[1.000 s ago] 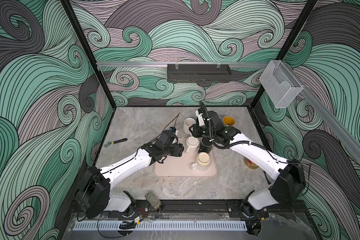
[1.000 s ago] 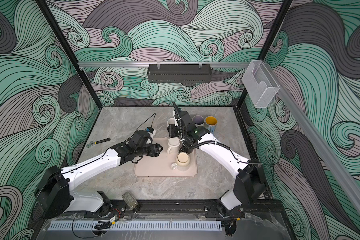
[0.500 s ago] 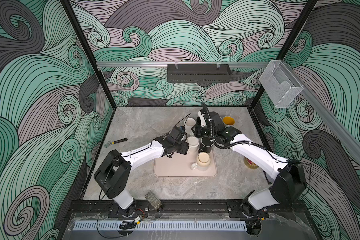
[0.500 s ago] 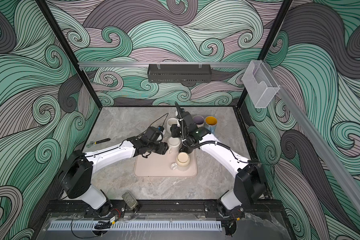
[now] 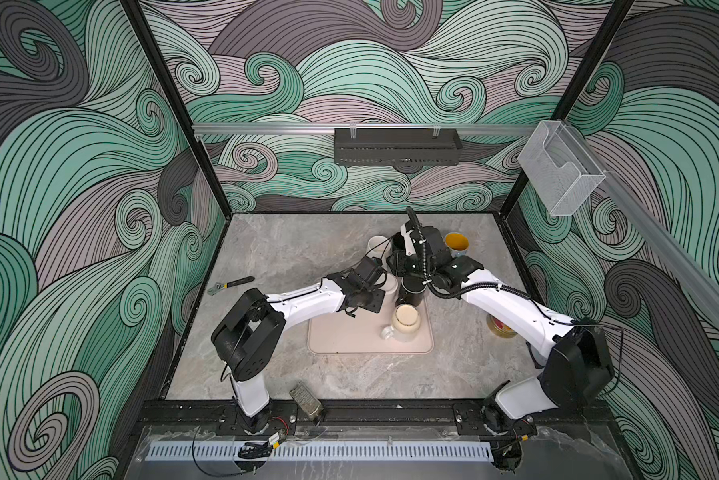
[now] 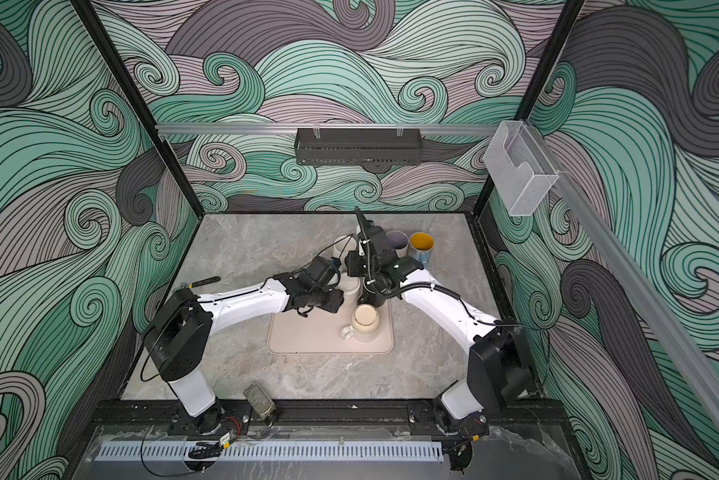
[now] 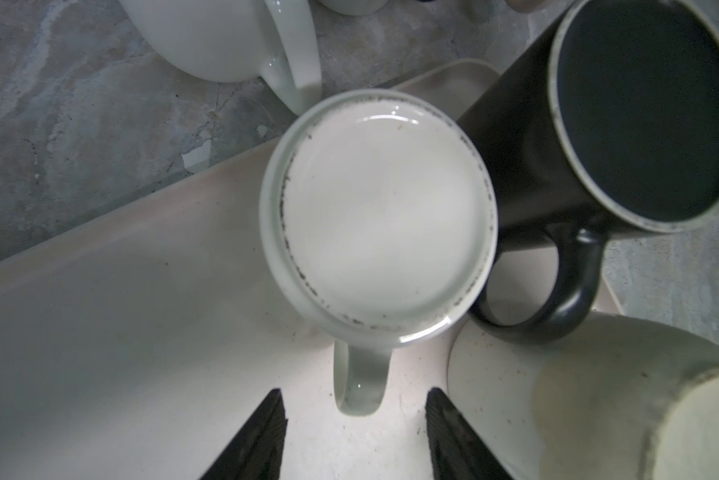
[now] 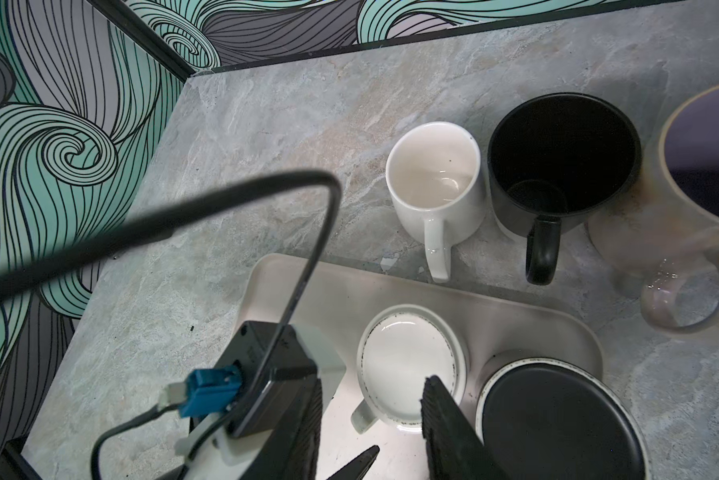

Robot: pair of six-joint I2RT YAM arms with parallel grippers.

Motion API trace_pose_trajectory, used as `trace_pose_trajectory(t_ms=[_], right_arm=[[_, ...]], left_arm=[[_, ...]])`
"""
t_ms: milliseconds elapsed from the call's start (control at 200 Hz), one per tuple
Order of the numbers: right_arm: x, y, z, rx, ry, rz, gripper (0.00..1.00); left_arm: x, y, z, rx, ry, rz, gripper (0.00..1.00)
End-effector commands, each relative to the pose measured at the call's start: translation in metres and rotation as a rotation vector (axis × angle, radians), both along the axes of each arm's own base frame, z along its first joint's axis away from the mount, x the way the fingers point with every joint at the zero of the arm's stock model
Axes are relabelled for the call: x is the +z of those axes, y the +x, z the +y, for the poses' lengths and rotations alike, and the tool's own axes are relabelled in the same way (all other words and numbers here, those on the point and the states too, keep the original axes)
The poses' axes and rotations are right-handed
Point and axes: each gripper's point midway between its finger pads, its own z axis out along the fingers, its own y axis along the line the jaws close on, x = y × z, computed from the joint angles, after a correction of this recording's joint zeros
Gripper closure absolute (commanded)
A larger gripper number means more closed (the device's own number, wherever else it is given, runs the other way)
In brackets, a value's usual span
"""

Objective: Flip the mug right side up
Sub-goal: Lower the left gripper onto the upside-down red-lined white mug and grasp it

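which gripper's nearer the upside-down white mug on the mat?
Left. Left gripper is low at the white mug, fingers open either side of its handle, not touching. Right gripper hovers higher, open.

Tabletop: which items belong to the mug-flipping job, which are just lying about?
Job: upside-down white ceramic mug, left hand straddling its handle, beige rectangular tray beneath.
Lying about: black-handled metal wrench, amber jar, small grey rectangular block, upright mugs behind the tray.
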Motion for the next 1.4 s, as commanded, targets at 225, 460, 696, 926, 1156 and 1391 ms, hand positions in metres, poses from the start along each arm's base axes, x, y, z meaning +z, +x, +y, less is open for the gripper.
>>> trace_pose_trajectory(t_ms=[225,460,696,926,1156,1391], right_arm=[[0.004,-0.001,-0.007,-0.018,0.030,-0.004,0.59],[0.000,-0.001,-0.006,-0.016,0.034,0.006,0.59],[-0.005,-0.001,-0.006,-0.013,0.027,0.018,0.59],[-0.006,-0.002,-0.007,-0.014,0.025,0.021,0.59],[-0.007,-0.002,-0.007,-0.014,0.025,0.020,0.59],[-0.007,-0.002,-0.006,-0.013,0.030,0.022,0.59]], left_arm=[[-0.005,0.010,-0.008,-0.018,0.045,-0.016,0.53],[-0.011,0.011,-0.011,-0.026,0.055,-0.012,0.58],[-0.017,0.013,-0.013,-0.033,0.071,-0.004,0.62],[-0.022,0.014,-0.014,-0.027,0.075,0.001,0.68],[-0.024,0.015,-0.012,-0.020,0.088,-0.003,0.71],[-0.026,0.015,-0.009,-0.019,0.106,-0.006,0.78]])
